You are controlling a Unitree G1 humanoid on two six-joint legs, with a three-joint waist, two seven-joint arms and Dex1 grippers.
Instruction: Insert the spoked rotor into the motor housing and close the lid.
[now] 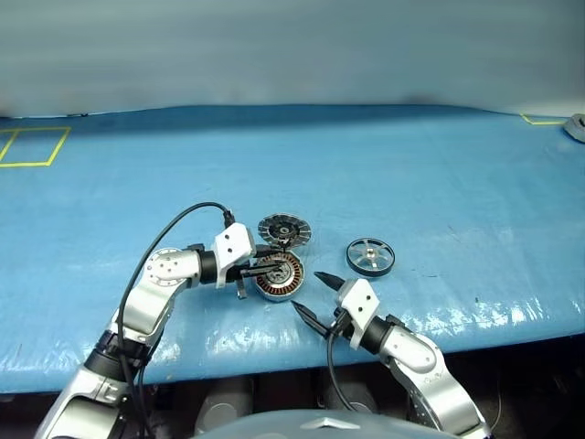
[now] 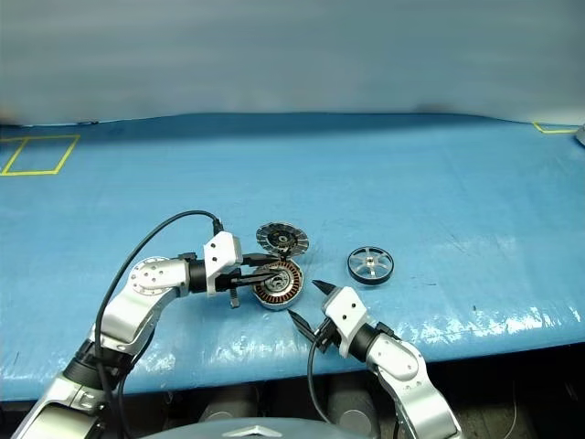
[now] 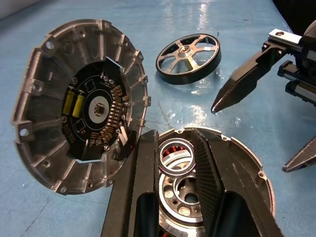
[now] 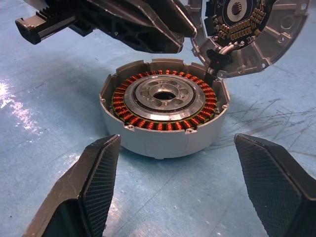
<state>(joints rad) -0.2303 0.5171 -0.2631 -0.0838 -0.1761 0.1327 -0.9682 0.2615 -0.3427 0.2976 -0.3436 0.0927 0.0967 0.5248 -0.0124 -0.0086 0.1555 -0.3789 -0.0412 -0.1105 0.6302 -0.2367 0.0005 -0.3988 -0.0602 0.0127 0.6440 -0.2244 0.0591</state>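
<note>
Tabletop (image 1: 439, 165): covered in blue sheeting, glossy near the front edge; yellow tape outlines at both far corners.
Motor housing (image 1: 279, 276): round silver cup with a ring of copper windings around a metal hub and dark bore; sits open side up near the front edge, between the two tools.
Lid (image 1: 284, 230): grey disc tilted up on edge, touching the housing's far rim; finned face with a dark circuit centre turned toward the housing.
Spoked rotor (image 1: 370, 257): lies flat on the sheeting, apart from the housing on the robot's right, untouched.
Left tool (image 1: 267, 269): reaches in from the left, over the housing's top; black fingers (image 3: 148, 187) close together with a narrow gap, the hub visible through it; whether pinching anything, cannot tell.
Right tool (image 1: 311, 297): just in front of the housing, aimed at its side wall; fingers (image 4: 94, 185) spread wide, though narrower than the housing, touching nothing.
Object at far right edge (image 1: 575, 126): grey, partly cut off, not identifiable.
</note>
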